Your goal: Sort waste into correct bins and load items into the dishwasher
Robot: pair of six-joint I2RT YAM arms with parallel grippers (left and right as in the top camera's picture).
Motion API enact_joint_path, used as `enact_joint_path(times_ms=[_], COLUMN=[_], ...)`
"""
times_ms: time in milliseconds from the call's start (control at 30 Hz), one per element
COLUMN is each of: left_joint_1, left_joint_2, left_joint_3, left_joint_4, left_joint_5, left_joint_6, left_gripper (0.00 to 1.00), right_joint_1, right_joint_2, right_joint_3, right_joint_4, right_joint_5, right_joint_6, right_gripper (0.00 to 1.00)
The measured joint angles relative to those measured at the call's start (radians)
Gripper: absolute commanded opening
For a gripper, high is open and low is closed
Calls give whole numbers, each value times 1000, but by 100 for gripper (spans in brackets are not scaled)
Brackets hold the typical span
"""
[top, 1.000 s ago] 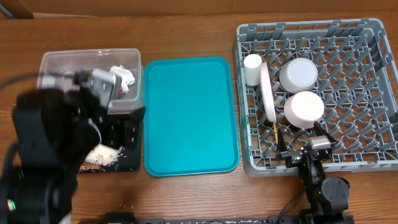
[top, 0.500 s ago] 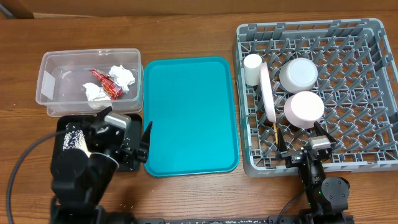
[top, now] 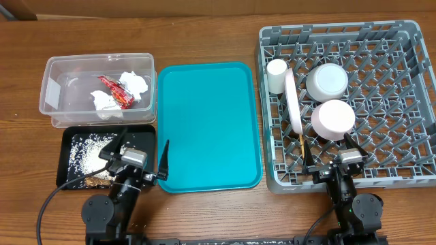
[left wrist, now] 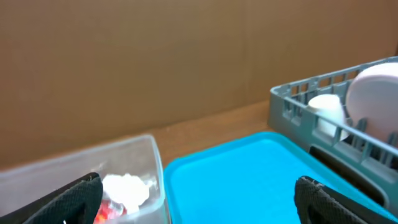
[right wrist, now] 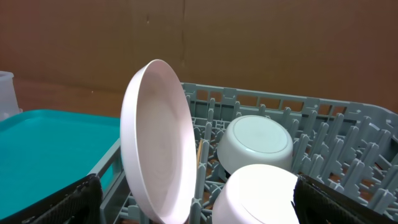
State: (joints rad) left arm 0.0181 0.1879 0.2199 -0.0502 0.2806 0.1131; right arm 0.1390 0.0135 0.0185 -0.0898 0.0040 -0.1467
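Observation:
The clear tub [top: 48, 88] holds two crumpled napkins [top: 135, 83] and the red wrapper [top: 116, 90]. The black tray [top: 139, 135] in front of it holds loose rice [top: 87, 146] with brown scraps. In the grey dish rack [top: 395, 102] the pink plate [top: 293, 102] stands on edge beside the white cup [top: 276, 75], two upturned bowls [top: 328, 82] [top: 332, 119] and chopsticks [top: 302, 146]. My left gripper [top: 141, 151] is open and empty, high over the black tray's front right corner. My right gripper [top: 328, 150] is open and empty at the rack's front edge, facing the plate [right wrist: 155, 137].
The teal serving tray [top: 208, 126] lies between the bins and the rack, with nothing on it. In the left wrist view the teal tray [left wrist: 249, 174] lies ahead between the fingers and the tub [left wrist: 146, 155] is at the left. Brown wall behind the table.
My left arm has drawn back from over the tub and black tray to the table's front edge, uncovering the rice in the black tray. The right arm has not moved.

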Motion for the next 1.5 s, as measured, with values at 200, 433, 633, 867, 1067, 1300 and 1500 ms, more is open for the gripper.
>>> enact_joint_path(times_ms=[200,433,633,867,1067,1300,1500], left_joint_1=[29,29,29,29,29,29,29], left_joint_2=[-60,-101,-118,-120,-151,-171,-171], left_joint_3=[-79,-154,-202,-208,-208,-208,-208], left_joint_4=[6,6,-5,-6,-13,-26,-25], left_joint_5=[-9,-24,-32,-39,-96,-246,-331], left_joint_6=[-16,-34,-35,-35,-49,-148,-228], left_gripper=[100,100,100,100,100,100,100], right_joint_1=[0,0,0,0,0,0,0], right_joint_2=[0,0,0,0,0,0,0], right_joint_3=[0,0,0,0,0,0,0], right_joint_4=[0,0,0,0,0,0,0], right_joint_5=[0,0,0,0,0,0,0], right_joint_6=[0,0,0,0,0,0,0], right_gripper=[100,100,100,100,100,100,100])
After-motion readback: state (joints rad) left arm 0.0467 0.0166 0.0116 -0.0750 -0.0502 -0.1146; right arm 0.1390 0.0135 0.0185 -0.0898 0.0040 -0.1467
